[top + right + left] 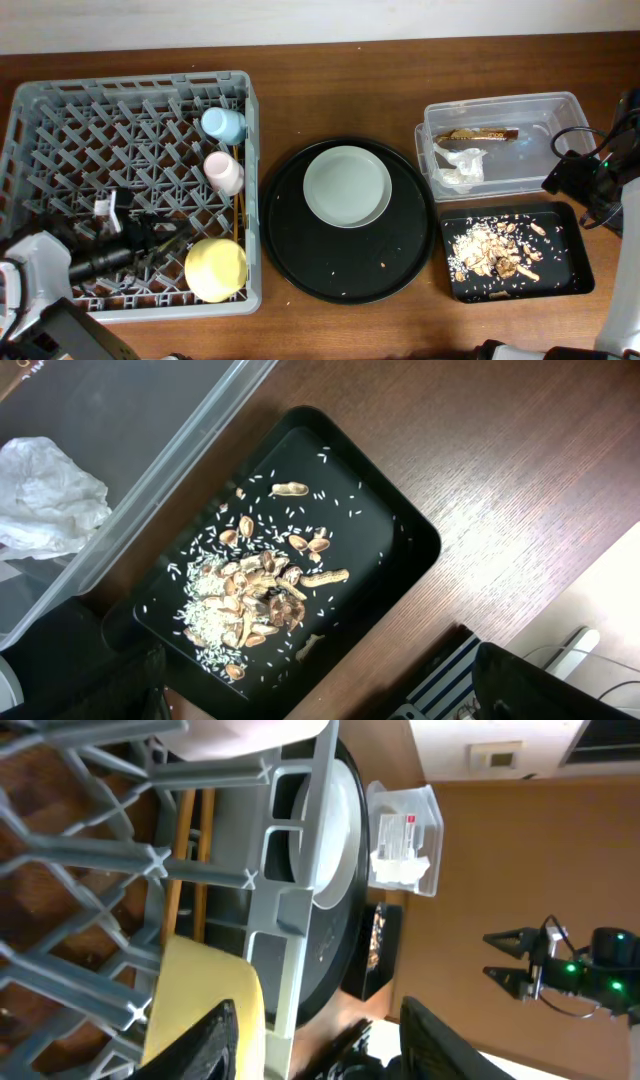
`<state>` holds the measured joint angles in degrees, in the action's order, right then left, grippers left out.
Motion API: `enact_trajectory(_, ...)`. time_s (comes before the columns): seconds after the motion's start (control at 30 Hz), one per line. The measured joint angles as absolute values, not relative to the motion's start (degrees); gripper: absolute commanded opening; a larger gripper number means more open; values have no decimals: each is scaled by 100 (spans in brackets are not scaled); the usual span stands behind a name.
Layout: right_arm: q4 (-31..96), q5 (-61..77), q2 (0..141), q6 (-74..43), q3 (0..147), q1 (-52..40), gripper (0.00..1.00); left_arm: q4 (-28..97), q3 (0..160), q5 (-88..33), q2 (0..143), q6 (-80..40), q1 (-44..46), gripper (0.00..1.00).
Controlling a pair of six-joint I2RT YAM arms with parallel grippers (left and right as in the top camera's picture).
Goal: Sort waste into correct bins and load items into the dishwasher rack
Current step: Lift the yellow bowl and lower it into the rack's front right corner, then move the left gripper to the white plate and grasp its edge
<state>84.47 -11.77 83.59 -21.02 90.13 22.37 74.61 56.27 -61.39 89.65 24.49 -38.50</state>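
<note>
Two cups, the blue cup (223,124) and the pink cup (224,172), sit in the rack (60,140) at nine o'clock on the desk (340,70), seen from overhead. The chopsticks (238,212) lie just below them along its three o'clock wall, and the yellow bowl (216,269) fills its five o'clock corner. The left claw (172,244) is inside the rack, beside the bowl. At the centre, the plate (347,186) rests on the round tray (300,260). At two o'clock the clear tub (540,110) holds the wrapper (480,135) and the tissue (458,168). At four o'clock the black tray (570,275) carries the scraps (495,250). The right claw (560,178) hangs over the tub's three o'clock end.

In the left wrist view, the left claw is about half open with nothing between its fingers (215,1040). The bowl is at seven o'clock, touching the rack wall.

In the right wrist view, the right claw is also released and empty, its fingers (560,685) far apart above the scraps in the black tray.
</note>
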Motion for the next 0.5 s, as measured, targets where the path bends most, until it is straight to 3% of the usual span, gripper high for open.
enact_trajectory(0.13,8447,-1177,8359,-2099,9013,2237,99,7828,6130,-6082,8895,2440,-3848,55)
enact_trajectory(0.3,8449,-1179,8359,-2099,9013,2237,99,7502,6580,-5771,7915,1822,-3505,71)
enact_trajectory(0.5,8447,-1177,8359,-2099,9013,2237,99,6313,7741,-3846,7057,-292,-987,74)
